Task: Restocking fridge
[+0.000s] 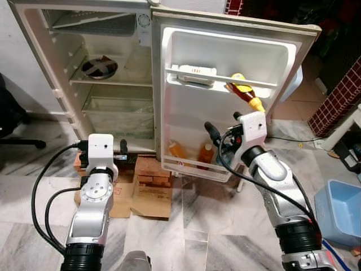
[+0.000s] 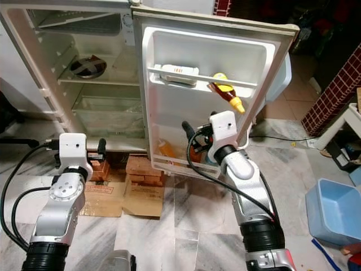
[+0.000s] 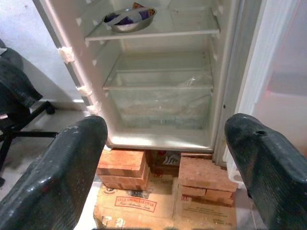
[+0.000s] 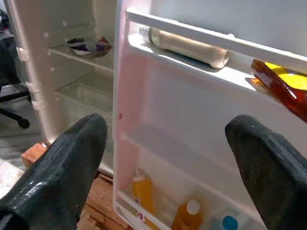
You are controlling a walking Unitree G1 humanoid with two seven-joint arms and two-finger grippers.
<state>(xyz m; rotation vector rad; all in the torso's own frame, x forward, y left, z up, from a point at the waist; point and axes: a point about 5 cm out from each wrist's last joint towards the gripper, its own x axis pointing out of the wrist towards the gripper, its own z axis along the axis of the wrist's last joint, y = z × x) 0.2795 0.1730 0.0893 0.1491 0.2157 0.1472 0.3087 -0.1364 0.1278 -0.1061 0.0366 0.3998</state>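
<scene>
Left eye view: a white fridge (image 1: 67,84) stands open, raised on red bricks (image 1: 153,169) with flattened brown cardboard (image 1: 149,197) on the marble floor in front. A round steel bowl (image 1: 99,68) sits on the left of an inner shelf, above a clear plastic drawer (image 1: 115,110). The open white door (image 1: 225,73) faces the robot; on its upper rack a white bottle lying on its side (image 1: 194,72) rests left of a tilted amber bottle with a yellow cap (image 1: 246,92). In the bottom rack stand two orange bottles (image 1: 205,153). The left gripper (image 1: 123,151) hangs near the bricks, the right gripper (image 1: 216,137) is raised just in front of the bottom rack.

Right eye view: a light blue plastic bin (image 2: 335,212) sits on the floor at far right.

Left wrist view: the left gripper's black fingers (image 3: 62,177) are spread wide apart and empty, pointing at the fridge's clear drawer and the bricks below.

Right wrist view: the right gripper's black fingers (image 4: 57,167) are likewise spread wide, holding nothing, aimed at the door's racks. A blue cap (image 4: 229,223) shows beside the orange bottles in the bottom rack.
</scene>
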